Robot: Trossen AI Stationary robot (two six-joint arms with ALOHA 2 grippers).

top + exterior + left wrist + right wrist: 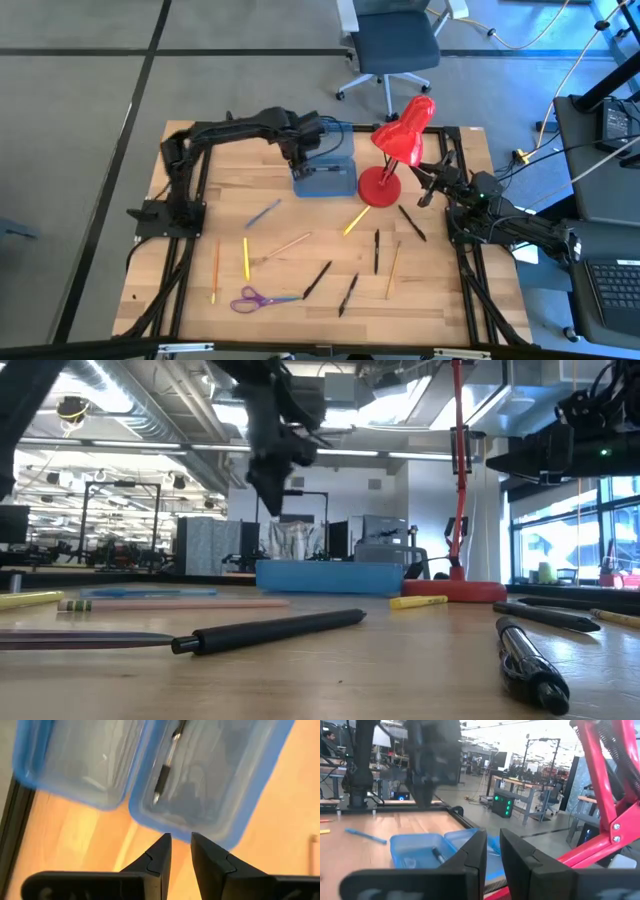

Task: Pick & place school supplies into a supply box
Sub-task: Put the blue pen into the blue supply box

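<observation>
The wooden bench (300, 215) is pale planking framed by black rails, standing on a grey floor with a wheeled office chair (392, 45) beyond its far edge; the low view looks past it into a workshop hall lit by ceiling strips.

The left arm reaches from its base across the far side of the bench, its gripper (300, 150) hanging above the pencil case (325, 178). The jaws stand a narrow gap apart and hold nothing. The right arm waits near the right edge, its gripper (428, 190) just beside the red desk lamp (400, 150), jaws likewise slightly parted and empty.

The pencil case is translucent blue plastic with rounded corners, lying open near the lamp's round base, lid and tray side by side. One dark pen (165, 767) lies in the tray.

The remaining supplies lie scattered on the near half of the bench: purple-handled scissors (252, 298) at the near left, an orange pencil (215, 270) and a yellow pencil (246, 258) beside them, a blue pen (264, 212), a tan pencil (288, 244), a yellow marker (356, 220), and several black pens (318, 279) toward the middle and right.
</observation>
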